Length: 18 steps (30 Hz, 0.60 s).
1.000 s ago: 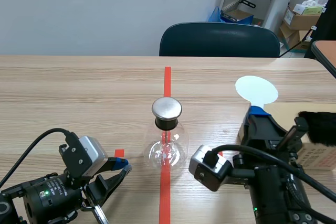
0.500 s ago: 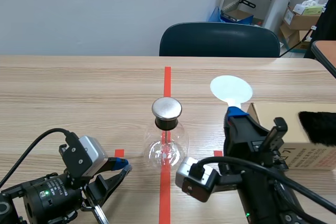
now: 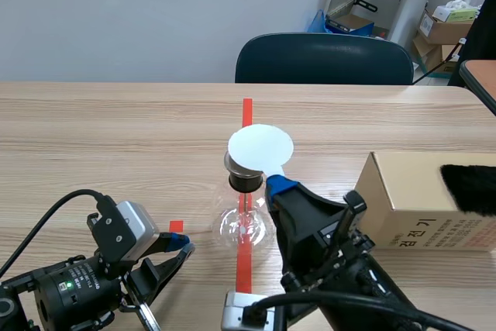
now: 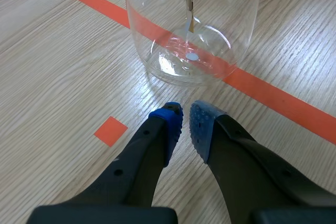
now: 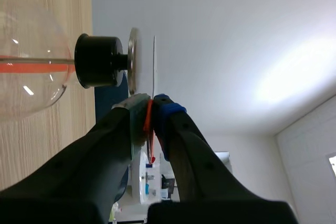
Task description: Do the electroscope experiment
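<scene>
Right gripper (image 3: 280, 184) (image 5: 152, 103): fingers pressed together on the thin stem of a white disc (image 3: 261, 146) (image 5: 154, 66). The arm comes in from the near right and reaches to the middle of the table (image 3: 116, 137).

White disc: flat and round. It is held face-down over the top of the electroscope (image 3: 246, 222). In the right wrist view it is seen edge-on, parallel to the metal cap (image 3: 237, 165) (image 5: 133, 61) and just beside it, with a narrow gap between them.

Electroscope: a clear round glass flask (image 4: 191, 24) (image 5: 26, 66), upright on the long orange-red tape line (image 3: 247, 110). A black stopper (image 3: 246, 183) (image 5: 100, 61) sits in its neck under the metal cap, and a thin rod hangs down inside the glass.

Left gripper (image 3: 182, 247) (image 4: 185, 124): low at the near left, with its tips just short of the flask's base. The blue pads (image 4: 202, 124) are drawn nearly together, with a slim gap between them and nothing held.

Cardboard box (image 3: 426, 199): on the table to the right of the flask, printed on its near face. Black fur (image 3: 469, 187) lies on its top at the far right.

Chair (image 3: 324, 58): dark, behind the far edge of the table.
</scene>
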Available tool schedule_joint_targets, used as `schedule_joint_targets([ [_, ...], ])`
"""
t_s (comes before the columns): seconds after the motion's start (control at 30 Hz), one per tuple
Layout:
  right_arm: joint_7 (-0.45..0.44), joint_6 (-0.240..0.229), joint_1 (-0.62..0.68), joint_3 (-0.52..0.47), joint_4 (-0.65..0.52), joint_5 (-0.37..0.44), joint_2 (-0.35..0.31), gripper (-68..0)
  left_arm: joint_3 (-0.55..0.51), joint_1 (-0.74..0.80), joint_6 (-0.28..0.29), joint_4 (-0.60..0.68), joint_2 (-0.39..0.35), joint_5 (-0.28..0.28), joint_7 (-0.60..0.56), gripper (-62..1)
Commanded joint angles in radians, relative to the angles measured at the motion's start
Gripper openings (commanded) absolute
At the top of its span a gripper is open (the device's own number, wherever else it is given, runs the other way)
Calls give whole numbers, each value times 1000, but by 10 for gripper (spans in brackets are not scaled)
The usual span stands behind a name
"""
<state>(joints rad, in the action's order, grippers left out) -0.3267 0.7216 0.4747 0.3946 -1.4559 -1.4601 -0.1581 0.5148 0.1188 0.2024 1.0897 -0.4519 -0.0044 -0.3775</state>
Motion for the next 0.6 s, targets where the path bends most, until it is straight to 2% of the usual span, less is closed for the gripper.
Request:
schedule_joint_targets([
  [0.0, -8, 10, -9, -2, -9, -1, -5, -667, 1, -5, -2, 16, 0, -10, -14, -521],
  [0.13, -39, 10, -9, -2, -9, -1, -5, -667, 1, -5, -2, 16, 0, -10, -14, -521],
  [0.57, -39, 10, -9, -2, -9, -1, -5, -667, 1, -5, -2, 16, 0, -10, -14, -521],
])
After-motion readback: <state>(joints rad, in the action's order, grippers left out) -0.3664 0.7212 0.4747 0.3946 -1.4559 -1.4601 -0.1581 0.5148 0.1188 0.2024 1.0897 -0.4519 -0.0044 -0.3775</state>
